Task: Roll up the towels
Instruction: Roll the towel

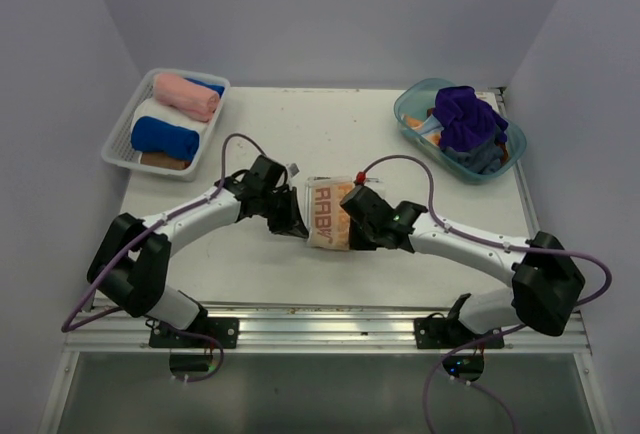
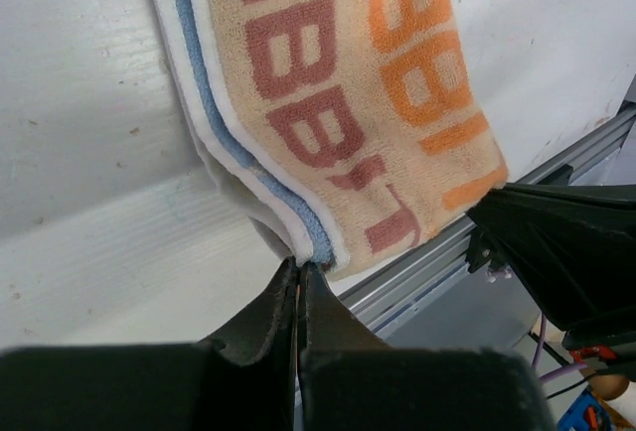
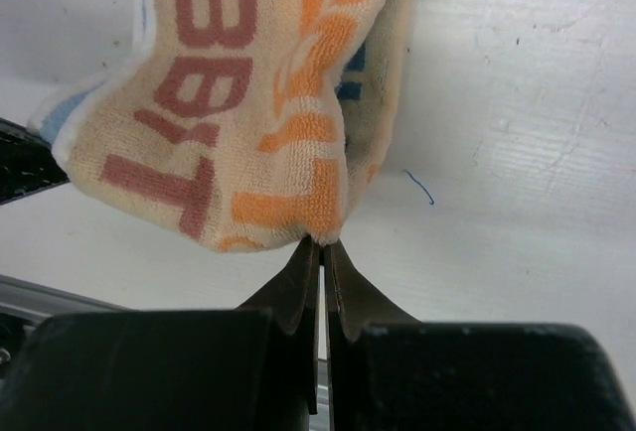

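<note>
**Top view:** RABBIT towel (image 1: 325,216), L & R edges hidden under left tool (image 1: 298,224) and right tool (image 1: 352,226); print partly covered.
**Wrist views:** towel cut off at top edge, lettering incomplete.
**Basket** (image 1: 118,149): brown item (image 1: 165,161) mostly under blue roll (image 1: 163,138).
**Tub** (image 1: 406,112): contents beneath purple cloth (image 1: 468,114) unclear.

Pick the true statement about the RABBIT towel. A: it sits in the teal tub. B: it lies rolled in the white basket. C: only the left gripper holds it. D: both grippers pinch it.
D: the left gripper and right gripper are each shut on the RABBIT towel.
</note>
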You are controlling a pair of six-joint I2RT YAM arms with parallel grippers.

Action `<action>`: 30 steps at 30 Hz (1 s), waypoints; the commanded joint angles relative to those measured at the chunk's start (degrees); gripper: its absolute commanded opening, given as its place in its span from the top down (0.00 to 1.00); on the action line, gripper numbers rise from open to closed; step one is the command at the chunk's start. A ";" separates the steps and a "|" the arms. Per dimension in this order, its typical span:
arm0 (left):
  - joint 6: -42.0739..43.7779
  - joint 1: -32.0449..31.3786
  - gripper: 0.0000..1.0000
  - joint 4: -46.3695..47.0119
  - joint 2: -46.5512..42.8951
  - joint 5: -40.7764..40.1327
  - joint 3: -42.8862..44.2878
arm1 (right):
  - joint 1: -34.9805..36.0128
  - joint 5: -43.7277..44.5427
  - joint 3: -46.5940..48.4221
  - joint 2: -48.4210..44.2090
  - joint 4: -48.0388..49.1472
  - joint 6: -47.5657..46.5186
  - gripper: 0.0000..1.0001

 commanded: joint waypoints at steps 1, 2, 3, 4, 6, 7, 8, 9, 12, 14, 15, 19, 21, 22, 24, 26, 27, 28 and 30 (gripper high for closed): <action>-0.39 0.35 1.00 0.55 -0.74 2.94 -1.65 | 0.79 -3.40 -3.65 -2.49 0.52 1.43 1.00; -0.30 0.43 1.00 1.07 -0.92 3.47 -3.84 | 1.22 -3.76 -4.62 -3.27 0.87 2.04 0.99; -0.30 0.43 1.00 1.43 -1.09 3.74 -4.82 | 2.27 -4.02 -5.94 -3.45 0.87 2.57 0.96; -0.56 0.35 1.00 1.87 -1.09 4.09 -5.87 | 2.72 -4.29 -6.30 -3.54 0.52 3.27 0.88; -0.74 0.26 1.00 2.92 -1.09 4.88 -8.25 | 3.42 -3.33 -5.95 -4.33 -0.79 3.54 0.65; -0.83 0.34 1.00 3.19 -1.18 5.06 -8.78 | 3.43 -2.63 -5.60 -4.86 -1.32 3.54 0.62; -0.83 0.35 1.00 3.54 -1.18 5.23 -9.31 | 3.34 -0.10 -4.99 -5.47 -2.37 3.63 0.57; -0.83 0.26 1.00 3.54 -1.18 5.15 -9.40 | 3.43 0.89 -3.68 -6.35 -2.56 3.45 0.56; -0.92 0.35 1.00 4.07 -1.01 5.15 -8.88 | 3.08 3.53 0.01 -5.75 -2.56 1.61 0.60; -0.92 0.35 1.00 4.07 -0.57 5.15 -8.35 | 2.72 3.36 2.21 -2.24 -2.38 0.12 0.73; -1.00 0.26 1.00 4.07 -0.48 5.15 -8.17 | 2.64 2.66 3.97 -0.57 -1.95 -0.76 0.77; -1.09 0.26 1.00 3.98 -0.48 4.97 -7.82 | 2.64 0.37 4.95 7.50 2.79 -0.86 0.90; -1.27 0.35 1.00 3.98 -0.65 4.88 -7.90 | 2.64 -0.77 4.17 9.98 4.38 -0.16 0.93; -1.44 0.26 1.00 3.98 -0.74 4.80 -7.99 | 2.55 -1.38 3.72 11.38 4.99 0.28 0.94; -1.36 0.35 1.00 3.98 -0.83 4.88 -8.17 | 2.55 -1.83 2.93 14.38 5.61 1.34 0.96; -1.44 0.34 1.00 3.98 -1.09 4.97 -8.08 | 2.46 -2.62 2.84 14.74 5.18 1.69 0.99; -1.44 0.35 1.00 3.98 -1.09 4.97 -8.17 | 2.55 -2.62 2.49 14.13 5.26 1.96 0.99; -1.44 0.26 1.00 3.98 -1.18 4.97 -8.26 | 2.55 -2.36 2.14 13.17 5.44 1.96 0.99; -1.53 0.34 1.00 3.98 -1.18 4.97 -8.26 | 2.55 -1.31 1.26 9.14 4.91 2.05 0.98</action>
